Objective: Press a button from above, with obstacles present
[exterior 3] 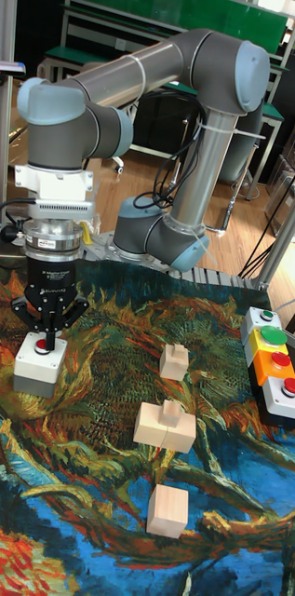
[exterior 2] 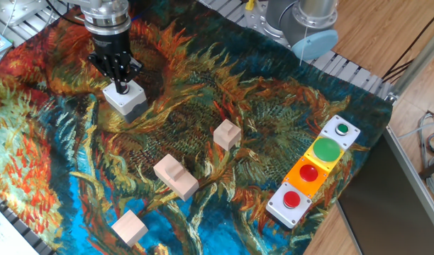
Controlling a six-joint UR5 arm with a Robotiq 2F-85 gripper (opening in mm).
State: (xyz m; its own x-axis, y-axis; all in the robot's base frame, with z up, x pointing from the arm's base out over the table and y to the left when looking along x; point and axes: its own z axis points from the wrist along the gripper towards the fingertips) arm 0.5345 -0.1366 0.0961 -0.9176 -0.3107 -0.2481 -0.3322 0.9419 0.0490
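The light-grey box (exterior 2: 132, 100) (exterior 3: 33, 369) stands at the far left of the painted cloth. Its red button (exterior 3: 42, 348) shows in the tall fixed view just under my fingertips; in the fixed view the fingers cover it. My gripper (exterior 2: 122, 88) (exterior 3: 43, 340) points straight down over the box, fingers shut to a point that touches or nearly touches the button. The obstacles are three pale wooden blocks: a small one (exterior 2: 227, 134) (exterior 3: 174, 361), a bigger one with a stub (exterior 2: 176, 176) (exterior 3: 165, 425), and one nearest the front (exterior 2: 129, 227) (exterior 3: 168, 509).
A joined row of button boxes (exterior 2: 314, 172) (exterior 3: 275, 361), with a big green button, lies along the cloth's right edge. The arm's base (exterior 2: 302, 21) sits on the table's back edge. The cloth (exterior 2: 224, 85) covers the whole work surface.
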